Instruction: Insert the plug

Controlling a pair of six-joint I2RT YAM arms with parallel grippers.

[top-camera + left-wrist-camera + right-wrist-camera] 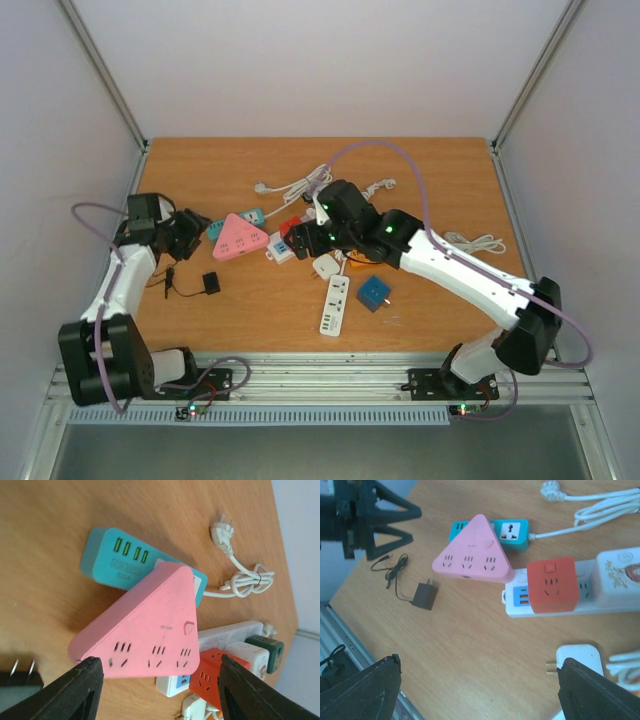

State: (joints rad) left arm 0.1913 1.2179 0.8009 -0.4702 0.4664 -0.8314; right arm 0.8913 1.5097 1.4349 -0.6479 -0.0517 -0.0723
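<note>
On the left half of the orange-brown wooden table (pixel 440 190), the small black two-pronged adapter plug (pixel 424 596) lies flat, near and slightly left of the pink triangular plastic power strip (pixel 150 630) and apart from it, with its thin black cable (pixel 390 572) curled to the left. The left fingers (pixel 80 690) are spread and hold nothing; they hover just left of the pink strip, with the plug's prongs showing beside one of them. The right fingers (pixel 365 690) are also spread wide and empty, hanging over the crowded middle, where a red cube socket (pixel 552 585) sits on a long white power strip (pixel 615 580). Several things could go wrong from here. The plug lies low on a smooth surface, so a shallow pinch could skid it away or grip it crooked. Its loose cable could snag a finger. The pink strip looks light and overlaps the teal rectangular power strip (pixel 112 560), so pressing prongs into it unbraced would likely shove or tip it. Both arms work close together and could collide. The table shows a plain wood grain and looks slick, with a metal rail along its near edge. White panels enclose it on three sides, with slanting metal posts at the far corners.
</note>
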